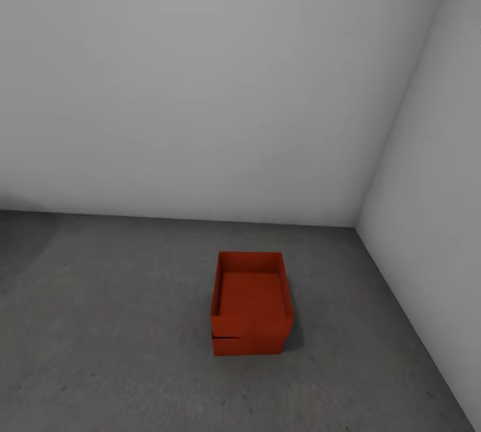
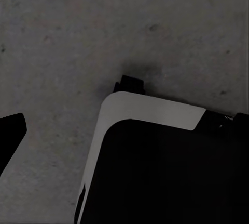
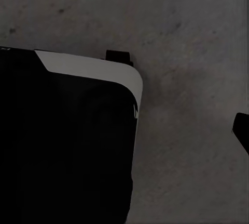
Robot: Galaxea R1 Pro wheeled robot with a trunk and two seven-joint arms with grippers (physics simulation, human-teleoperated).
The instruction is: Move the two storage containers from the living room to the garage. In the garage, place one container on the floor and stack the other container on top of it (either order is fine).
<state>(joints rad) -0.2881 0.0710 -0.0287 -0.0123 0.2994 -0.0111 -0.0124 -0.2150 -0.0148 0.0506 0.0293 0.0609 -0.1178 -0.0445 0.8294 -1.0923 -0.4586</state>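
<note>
Two orange-red storage containers stand stacked on the dark grey concrete floor (image 1: 113, 332) of the garage, near its far right corner. The upper container (image 1: 252, 297) is open-topped and empty, and sits slightly askew on the lower container (image 1: 246, 344), of which just the front wall shows. In the left wrist view, one black finger (image 2: 9, 136) sits at the frame's edge over bare concrete. The right wrist view likewise has one black fingertip (image 3: 241, 130) at its edge. Both fingers stand far from the middle of their views, with nothing held.
Plain white-grey walls meet in a corner behind the stack, the back wall (image 1: 200, 85) and the right wall (image 1: 434, 185). My own black and white base (image 2: 155, 167) (image 3: 67, 141) stands on the concrete below both wrists.
</note>
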